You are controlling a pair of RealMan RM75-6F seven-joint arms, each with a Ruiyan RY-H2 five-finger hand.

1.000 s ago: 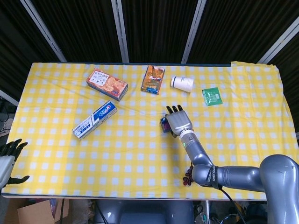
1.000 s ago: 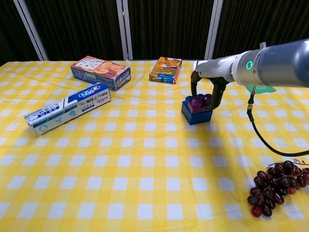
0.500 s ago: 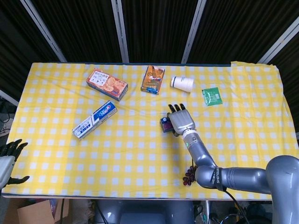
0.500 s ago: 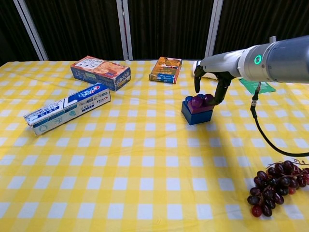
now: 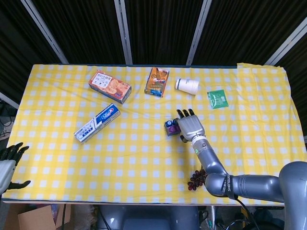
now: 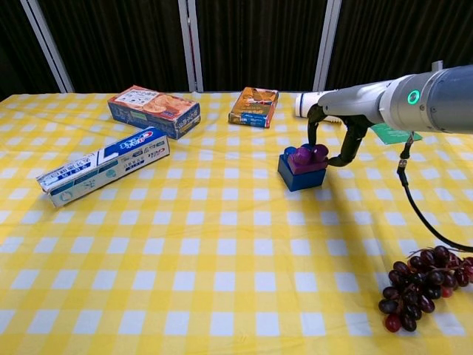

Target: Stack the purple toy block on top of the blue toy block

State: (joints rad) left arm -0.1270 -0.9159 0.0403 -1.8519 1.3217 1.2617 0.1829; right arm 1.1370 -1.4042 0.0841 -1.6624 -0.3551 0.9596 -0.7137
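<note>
The purple block [image 6: 309, 156] sits on top of the blue block [image 6: 298, 177] in the middle of the yellow checked table; from the head view the pair shows as the blocks [image 5: 171, 127]. My right hand [image 6: 337, 137] hangs just right of the stack with its fingers [image 6: 347, 150] apart and pointing down, holding nothing. It also shows as the right hand [image 5: 190, 125], beside the blocks' right edge. One of its fingers still reaches over the purple block's edge. My left hand [image 5: 8, 162] stays off the table's near left corner, fingers spread and empty.
A bunch of grapes [image 6: 421, 285] lies near the front right under my right arm. A toothpaste box [image 6: 103, 165], a biscuit box [image 6: 154, 111] and an orange snack box [image 6: 253, 106] lie left and behind. A paper cup [image 5: 187, 86] and green packet [image 5: 218, 98] are at the back.
My right hand shifted a little to the right. The purple block stays on the blue one. The left hand has not moved.
</note>
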